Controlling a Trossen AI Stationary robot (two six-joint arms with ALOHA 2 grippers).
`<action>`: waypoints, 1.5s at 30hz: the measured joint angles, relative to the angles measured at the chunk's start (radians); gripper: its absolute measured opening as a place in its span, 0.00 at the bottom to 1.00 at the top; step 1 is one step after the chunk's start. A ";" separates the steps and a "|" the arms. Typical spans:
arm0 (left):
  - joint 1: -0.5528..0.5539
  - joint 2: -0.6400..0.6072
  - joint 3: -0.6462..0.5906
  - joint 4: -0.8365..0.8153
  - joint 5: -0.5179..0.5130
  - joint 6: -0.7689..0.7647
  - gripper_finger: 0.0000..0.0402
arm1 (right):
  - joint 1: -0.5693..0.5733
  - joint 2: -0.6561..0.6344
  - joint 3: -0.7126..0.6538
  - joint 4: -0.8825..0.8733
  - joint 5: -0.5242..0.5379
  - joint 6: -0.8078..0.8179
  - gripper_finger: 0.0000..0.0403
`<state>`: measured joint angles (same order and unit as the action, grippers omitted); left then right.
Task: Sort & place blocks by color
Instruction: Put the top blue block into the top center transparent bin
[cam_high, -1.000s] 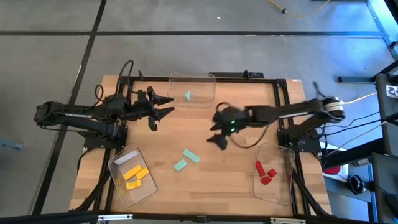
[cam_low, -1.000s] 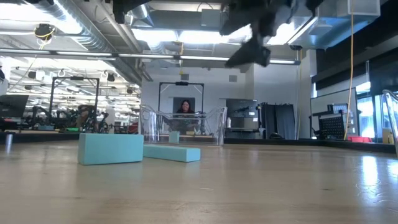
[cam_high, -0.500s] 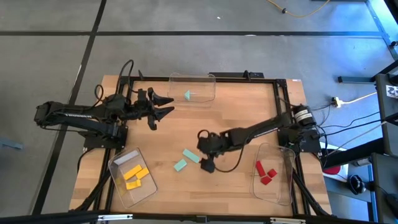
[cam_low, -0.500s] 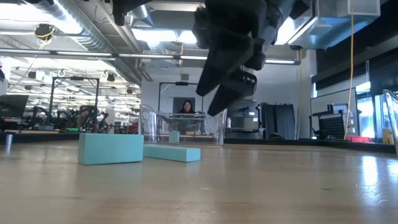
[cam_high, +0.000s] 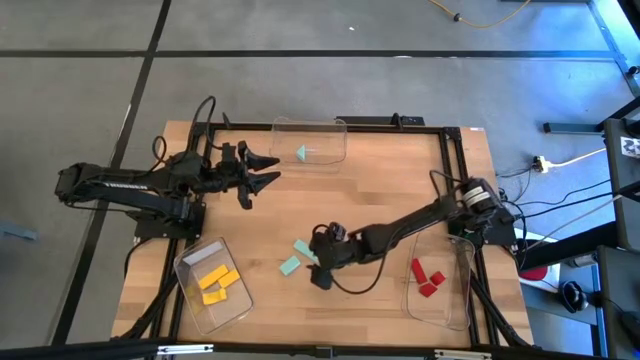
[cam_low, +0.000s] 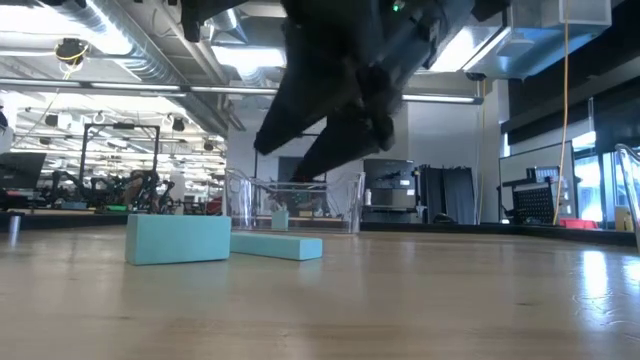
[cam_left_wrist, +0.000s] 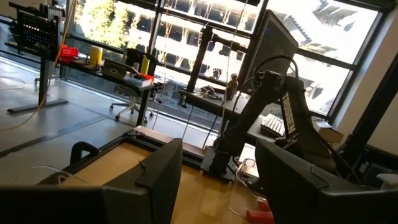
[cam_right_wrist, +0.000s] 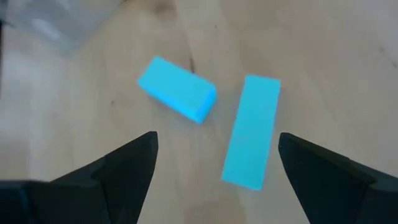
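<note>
Your wooden table (cam_high: 390, 180) has a clear plastic bin at each of three spots, one per colour so the sorting stays readable: the bin at the far edge (cam_high: 310, 140) holds a single mint wedge (cam_high: 301, 153), the bin at the near left (cam_high: 212, 284) holds the yellow blocks (cam_high: 218, 283), and the bin at the near right (cam_high: 440, 280) holds the red blocks (cam_high: 427, 278). Your left arm waits near the far left of the table with its gripper (cam_high: 262, 170) spread and holding nothing. Your right arm reaches low across the middle, and its gripper (cam_high: 318, 268) hangs just beside the last two loose blocks with its fingers released wide and empty, apparently lining up a grasp. Those two, a long mint bar (cam_right_wrist: 252, 131) and a shorter mint block (cam_right_wrist: 177, 89), lie flat on the bare wood, near each other but apart; both look smooth, hard-edged and rectangular, so they should pinch cleanly across their narrow sides
</note>
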<state>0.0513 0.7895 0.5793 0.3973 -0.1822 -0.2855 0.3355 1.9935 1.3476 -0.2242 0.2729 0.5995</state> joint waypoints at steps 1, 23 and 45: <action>0.000 0.000 0.000 0.000 0.000 0.000 0.48 | 0.000 0.009 0.000 0.007 0.015 0.000 0.83; 0.000 0.000 0.000 0.000 0.000 -0.001 0.48 | 0.021 0.171 0.003 0.020 0.125 0.068 0.82; 0.000 0.000 0.000 -0.007 0.147 -0.001 0.48 | -0.173 -0.154 -0.243 -0.221 -0.026 -0.073 0.33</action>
<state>0.0513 0.7895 0.5797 0.3901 -0.0353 -0.2863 0.1625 1.8396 1.1048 -0.4456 0.2471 0.5260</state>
